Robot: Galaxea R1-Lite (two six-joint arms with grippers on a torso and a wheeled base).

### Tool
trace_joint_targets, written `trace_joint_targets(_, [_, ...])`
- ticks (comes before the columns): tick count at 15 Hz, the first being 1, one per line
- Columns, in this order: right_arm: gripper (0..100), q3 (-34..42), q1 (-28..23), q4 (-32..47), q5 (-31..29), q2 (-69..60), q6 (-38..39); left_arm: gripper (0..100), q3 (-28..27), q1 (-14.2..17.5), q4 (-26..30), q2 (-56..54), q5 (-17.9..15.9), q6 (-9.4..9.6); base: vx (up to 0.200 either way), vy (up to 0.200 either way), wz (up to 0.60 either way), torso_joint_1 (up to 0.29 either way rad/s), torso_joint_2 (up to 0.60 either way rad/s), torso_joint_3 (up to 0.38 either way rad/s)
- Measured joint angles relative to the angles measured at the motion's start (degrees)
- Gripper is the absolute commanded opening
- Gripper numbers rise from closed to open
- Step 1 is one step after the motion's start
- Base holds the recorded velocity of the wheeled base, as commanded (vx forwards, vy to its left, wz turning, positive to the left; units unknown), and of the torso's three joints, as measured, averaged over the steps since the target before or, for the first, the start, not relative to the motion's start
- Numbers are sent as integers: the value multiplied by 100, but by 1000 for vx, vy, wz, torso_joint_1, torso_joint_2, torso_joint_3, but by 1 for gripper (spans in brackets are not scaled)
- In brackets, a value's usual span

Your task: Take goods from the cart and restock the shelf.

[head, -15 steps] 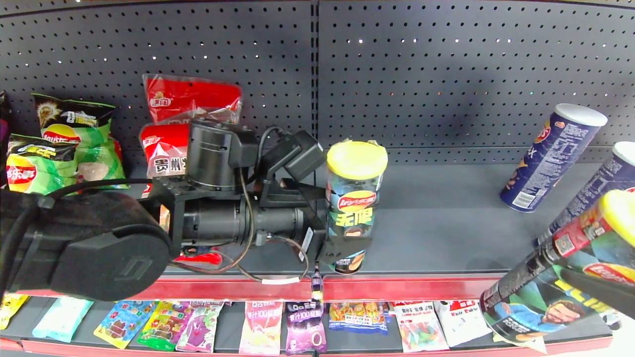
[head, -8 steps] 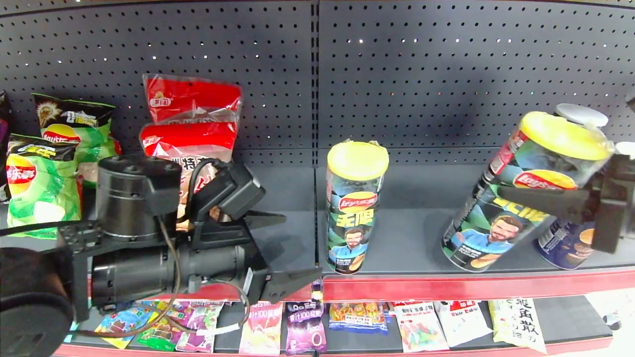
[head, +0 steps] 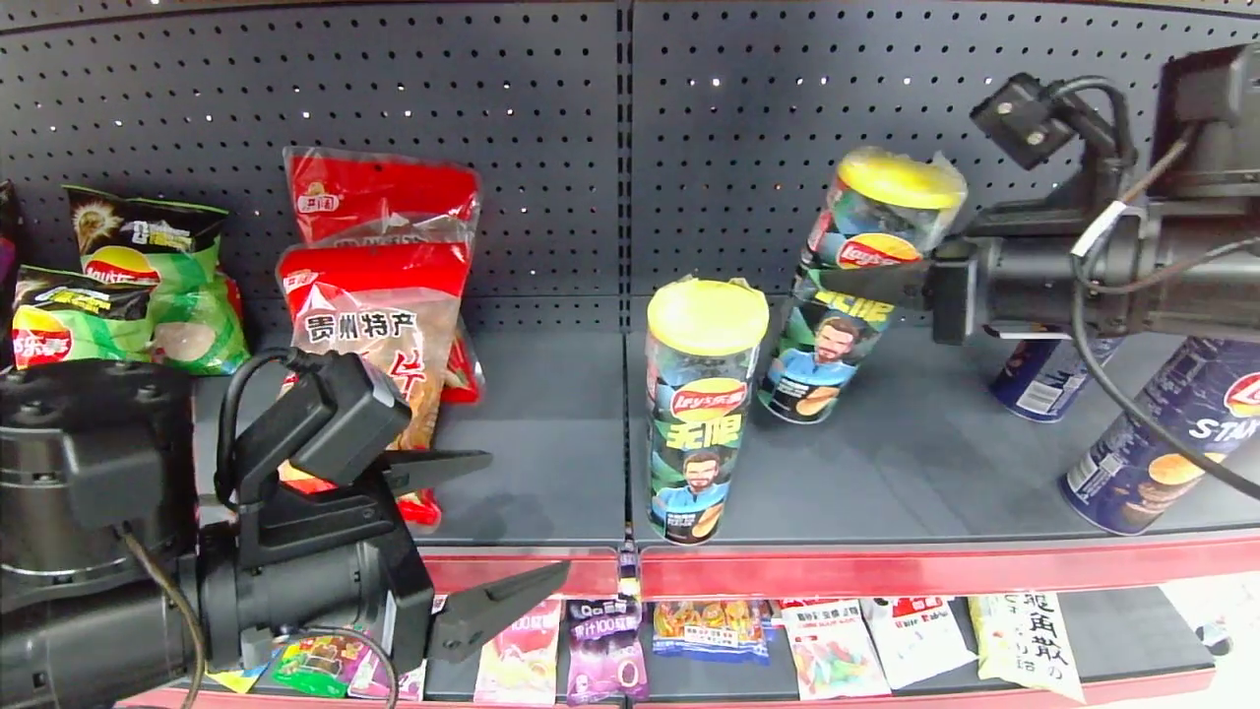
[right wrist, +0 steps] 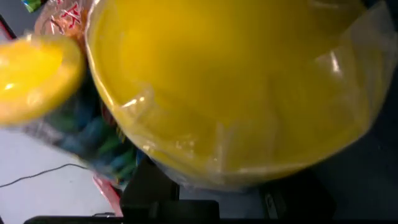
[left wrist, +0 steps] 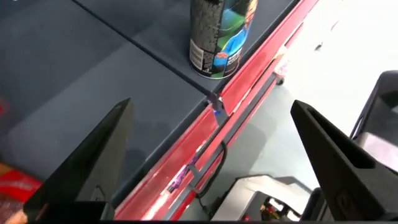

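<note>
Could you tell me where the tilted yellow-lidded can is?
Head view, right of centre: the tilted can sits in the right pincer, behind the upright can.

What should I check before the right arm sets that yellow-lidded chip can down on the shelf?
1. Grip: right gripper shut on the held can: ok.
2. Held can upright: it tilts, lid toward the robot's right: not ok.
3. Landing spot: bare shelf behind the standing can: ok.
4. Held can's base touching the shelf: cannot tell.
5. Left gripper open, at the shelf's front edge, apart from the standing can: ok.
</note>
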Motion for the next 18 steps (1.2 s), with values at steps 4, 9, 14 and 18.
trace_joint_targets(4, [0, -769, 336, -33, 55, 808, -99, 100, 22, 0, -2, -171, 29, -6, 0, 0, 0, 0, 0, 0])
trace_joint_targets(9, [0, -1136, 564, -35, 57, 1351, -107, 100, 9, 4, -2, -202, 71, -41, 0, 0, 0, 0, 0, 0])
trace_joint_targets(14, [0, -1419, 564, -33, 57, 1729, -107, 100, 11, 17, -2, -191, 71, -137, 0, 0, 0, 0, 0, 0])
trace_joint_targets(18, [0, -1485, 575, -32, 57, 1880, -106, 100, 11, 30, -2, -188, 71, -158, 0, 0, 0, 0, 0, 0])
